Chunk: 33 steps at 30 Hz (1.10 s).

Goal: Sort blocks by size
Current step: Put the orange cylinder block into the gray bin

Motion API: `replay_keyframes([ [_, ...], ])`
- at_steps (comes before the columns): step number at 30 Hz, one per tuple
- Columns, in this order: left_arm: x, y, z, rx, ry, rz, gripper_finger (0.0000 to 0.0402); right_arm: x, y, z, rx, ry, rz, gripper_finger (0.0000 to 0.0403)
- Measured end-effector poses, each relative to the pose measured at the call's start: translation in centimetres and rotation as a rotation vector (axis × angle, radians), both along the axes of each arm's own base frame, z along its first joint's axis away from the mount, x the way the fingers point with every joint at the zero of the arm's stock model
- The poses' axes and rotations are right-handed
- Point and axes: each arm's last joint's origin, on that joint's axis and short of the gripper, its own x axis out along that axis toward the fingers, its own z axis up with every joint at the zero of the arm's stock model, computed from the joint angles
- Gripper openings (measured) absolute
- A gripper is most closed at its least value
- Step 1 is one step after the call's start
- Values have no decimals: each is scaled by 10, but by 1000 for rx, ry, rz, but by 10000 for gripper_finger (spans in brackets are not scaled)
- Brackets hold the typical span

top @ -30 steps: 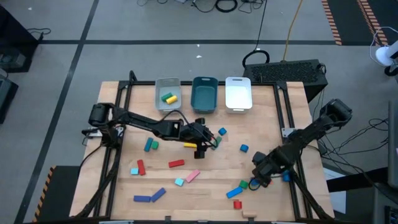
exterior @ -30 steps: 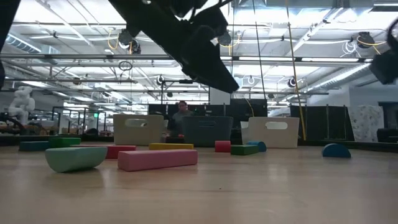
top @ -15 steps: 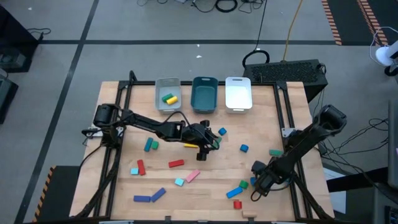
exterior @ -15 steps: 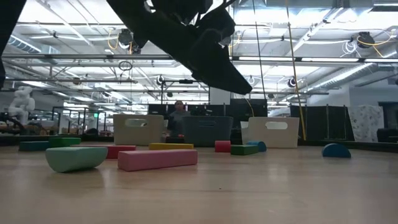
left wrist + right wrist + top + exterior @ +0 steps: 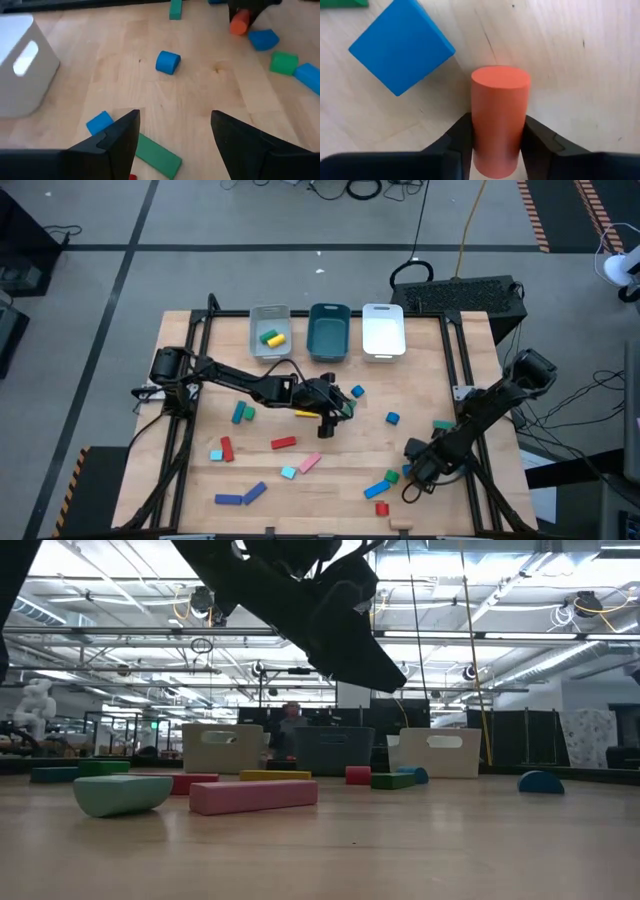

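Observation:
Small coloured blocks lie scattered on the wooden table [image 5: 300, 375]. My right gripper [image 5: 411, 476] is low at the near right, shut on an orange cylinder [image 5: 499, 120]. A blue cube [image 5: 402, 46] lies just beside the cylinder. My left gripper [image 5: 328, 420] hangs open over the table's middle, above a green bar [image 5: 157, 156], a blue cube [image 5: 100, 123] and a blue cylinder [image 5: 167, 62], touching none. The grey tray [image 5: 269, 330] at the far edge holds a yellow and a green block. My right gripper pinches the orange cylinder's curved sides [image 5: 476, 131] between its two fingers [image 5: 460, 137]. The fingers lie along its length, and its round end face [image 5: 500, 82] sticks out past them. They point almost straight down. Whether the cylinder is off the wood I cannot tell.
A teal tray [image 5: 329, 330] and a white tray [image 5: 383, 330] stand beside the grey one at the far edge. A pink bar [image 5: 253, 795] and a cyan block [image 5: 122, 793] lie near the front. More blocks lie at the near left [image 5: 240, 496] and near right [image 5: 378, 488].
My right arm has stretched out, carrying its gripper a little toward the table's near edge and down over the orange cylinder.

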Motion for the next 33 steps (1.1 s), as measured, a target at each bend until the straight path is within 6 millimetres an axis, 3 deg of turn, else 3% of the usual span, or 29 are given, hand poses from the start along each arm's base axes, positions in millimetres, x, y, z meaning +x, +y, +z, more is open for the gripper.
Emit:
replay_keyframes([
  [6, 1, 0, 2, -96, -17, 59, 247, 7, -9, 2, -40, -61, 92, 103],
  [11, 2, -3, 4, -102, -38, 57, 247, 17, -23, 18, -238, -230, 142, 103],
  [15, 4, -4, 8, -132, -93, 67, 247, 31, -34, 37, -349, -369, 166, 103],
  [22, 7, -4, 14, -142, -154, 63, 247, 61, -53, 49, -494, -616, 161, 103],
  [33, 6, -7, 12, 13, -142, -43, 247, 82, -65, 59, -579, -763, 152, 103],
])
